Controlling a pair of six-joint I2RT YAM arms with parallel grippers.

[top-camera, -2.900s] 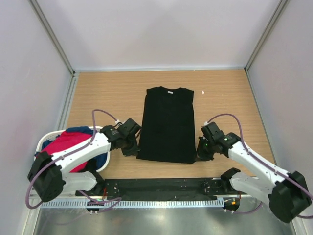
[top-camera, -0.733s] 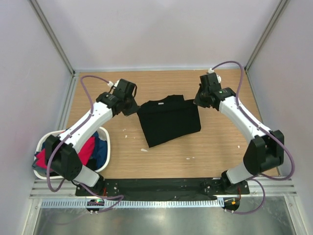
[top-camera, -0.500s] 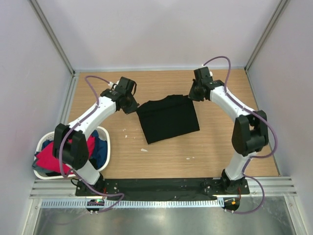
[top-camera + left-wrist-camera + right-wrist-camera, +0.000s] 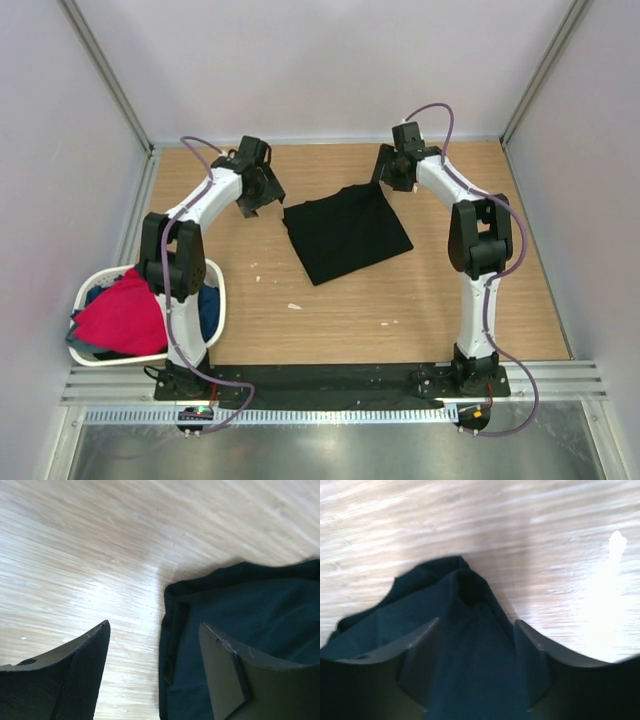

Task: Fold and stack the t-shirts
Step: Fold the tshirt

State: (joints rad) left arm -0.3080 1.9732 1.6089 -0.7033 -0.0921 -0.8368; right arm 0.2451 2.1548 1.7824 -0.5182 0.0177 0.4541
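At the far middle of the table (image 4: 330,330), the black t-shirt (image 4: 345,232) is laid folded in 2. The left gripper (image 4: 257,203) and right gripper (image 4: 386,180) are spread wide and empty at its far corners. Both are best lifted straight up, so no layer is dragged.

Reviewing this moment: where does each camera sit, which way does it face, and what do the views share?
Top external: above and behind the bases, looking down on the table, black t-shirt and basket; both arms show whole.
Left wrist: on the left arm, looking down at a shirt corner; left jaws open astride its edge.
Right wrist: on the right arm, looking down at another corner; right jaws open above the cloth.
Shared: all show the black t-shirt on wood.
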